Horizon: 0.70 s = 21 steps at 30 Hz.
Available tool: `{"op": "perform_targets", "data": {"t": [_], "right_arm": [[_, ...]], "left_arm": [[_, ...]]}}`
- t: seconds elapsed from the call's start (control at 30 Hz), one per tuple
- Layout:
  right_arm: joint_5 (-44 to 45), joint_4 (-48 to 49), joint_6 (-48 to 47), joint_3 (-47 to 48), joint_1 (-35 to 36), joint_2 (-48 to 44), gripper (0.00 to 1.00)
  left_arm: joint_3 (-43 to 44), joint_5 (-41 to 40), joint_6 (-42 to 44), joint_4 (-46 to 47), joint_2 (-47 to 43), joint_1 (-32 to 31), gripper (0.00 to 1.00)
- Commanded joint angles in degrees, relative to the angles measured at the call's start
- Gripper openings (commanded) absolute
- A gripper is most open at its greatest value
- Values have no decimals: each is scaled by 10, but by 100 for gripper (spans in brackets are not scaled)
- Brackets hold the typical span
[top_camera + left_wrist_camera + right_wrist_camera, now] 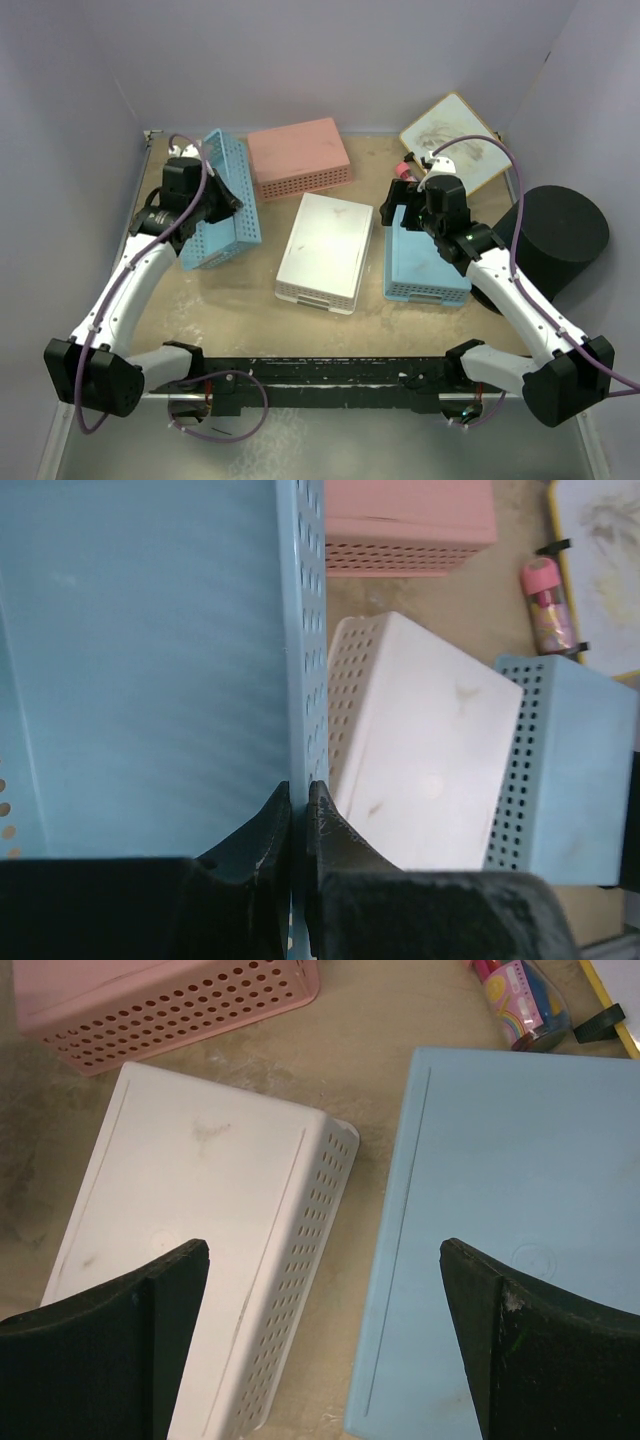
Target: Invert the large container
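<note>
The left hand point(298, 798) is pinched nearly shut on a perforated side wall of the left blue basket point(150, 660), one finger on each face of the thin wall. In the top view this basket sits tilted at the left of the table point(240, 300). I cannot tell how much of it rests on the surface.

The right hand point(325, 1252) is spread wide and holds nothing. It hovers above the gap between the white basket point(190, 1190) and the right blue basket point(520, 1220), with one finger over each. Both baskets lie bottom up with their smooth bases showing, side by side with a strip of bare table between them.

Beyond the white basket, the pink basket point(298, 155) also lies bottom up near the back wall. A small pink-capped bottle point(520, 995) lies just past the far edge of the right blue basket. Next to it is a yellow-edged whiteboard point(450, 135) in the back right corner.

Another large object point(560, 235), round and matte black, is at the far right edge of the table against the side wall. It is outside the right arm and well apart from both hands. It leans, with a flat round face turned up and to the right, and the arm hides its lower part. I cannot tell whether that face is its base.
</note>
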Motion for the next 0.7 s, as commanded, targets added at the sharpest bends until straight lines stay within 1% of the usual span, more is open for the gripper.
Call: {"op": "perform_targets", "data": {"t": [0.0, 0.07, 0.13, 0.33, 0.37, 0.4, 0.47, 0.5, 0.53, 0.57, 0.63, 0.67], "right_arm": [[-3, 19, 1, -2, 0, -20, 100], [2, 17, -2, -1, 0, -21, 100], [5, 15, -4, -1, 0, -22, 100], [6, 19, -2, -8, 0, -23, 100], [5, 21, -1, -9, 0, -23, 100], [5, 21, -1, -10, 0, -21, 100], [5, 20, -3, -9, 0, -19, 100], [6, 19, -5, -7, 0, -18, 100], [6, 18, -6, -5, 0, -17, 100], [7, 17, -7, -3, 0, -16, 100], [9, 17, -9, -2, 0, -16, 100], [10, 17, -10, -1, 0, -16, 100]], "left_arm": [[-54, 230, -83, 151, -7, 65, 0], [-77, 286, -123, 210, -13, 90, 0], [-89, 319, -150, 240, -15, 107, 0], [-160, 387, -246, 366, -17, 140, 0], [-180, 405, -272, 403, -11, 147, 0], [-203, 431, -312, 459, -6, 152, 0], [-248, 448, -386, 572, -1, 161, 0], [-268, 451, -411, 608, 1, 166, 0], [-276, 454, -423, 627, 3, 172, 0], [-280, 454, -420, 624, 3, 178, 0], [-279, 454, -397, 589, -1, 188, 0], [-275, 451, -375, 553, -5, 193, 0]]}}
